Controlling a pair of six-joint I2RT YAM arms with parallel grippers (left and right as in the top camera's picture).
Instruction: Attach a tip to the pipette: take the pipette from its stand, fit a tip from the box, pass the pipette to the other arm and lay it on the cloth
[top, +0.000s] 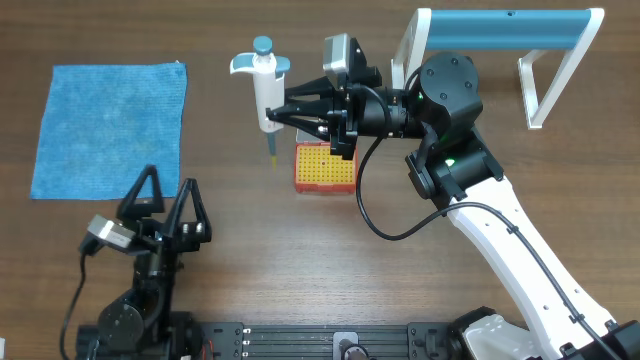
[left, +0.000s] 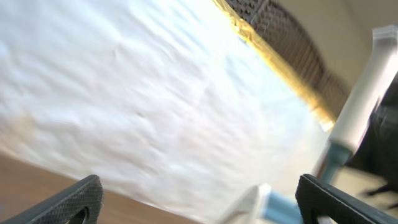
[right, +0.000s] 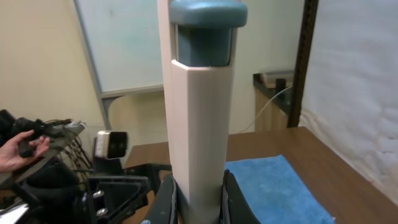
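My right gripper is shut on the white pipette with its blue cap, holding it upright above the table, left of the orange tip box. A thin yellowish tip shows at the pipette's lower end. In the right wrist view the pipette body stands clamped in the gripper. My left gripper sits open and holds nothing near the front left, below the blue cloth. From the left gripper the pipette appears farther off.
The white and blue pipette stand is at the back right with nothing on it. Bare wood lies between the cloth and the tip box. The right wrist view looks over the cloth toward the left arm.
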